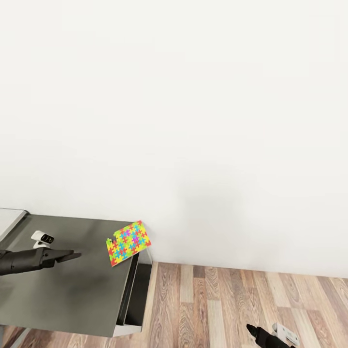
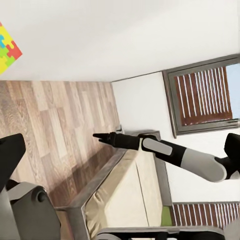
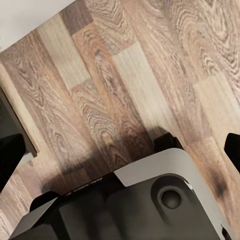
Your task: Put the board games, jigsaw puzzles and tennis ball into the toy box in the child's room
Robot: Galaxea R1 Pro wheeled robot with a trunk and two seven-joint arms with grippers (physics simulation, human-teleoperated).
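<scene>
Looking down from the head camera, we are seeing a jigsaw puzzle [image 1: 128, 242] lying at the far right corner of the grey tabletop [image 1: 72, 295], its corner poking just past the edge beside the white wall [image 1: 193, 121]. Our left claw [image 1: 67, 255] is hovering over the tabletop, left of the puzzle and apart from it, holding nothing; its fingers stand wide open. Our right claw [image 1: 252, 329] is hanging low over the wooden floor [image 1: 232, 299], well right of the tabletop, empty, though we cannot tell how wide it is standing. We are judging that we are approaching the puzzle for pickup. Next we are needing to reach right with the left claw toward the puzzle's near edge.
</scene>
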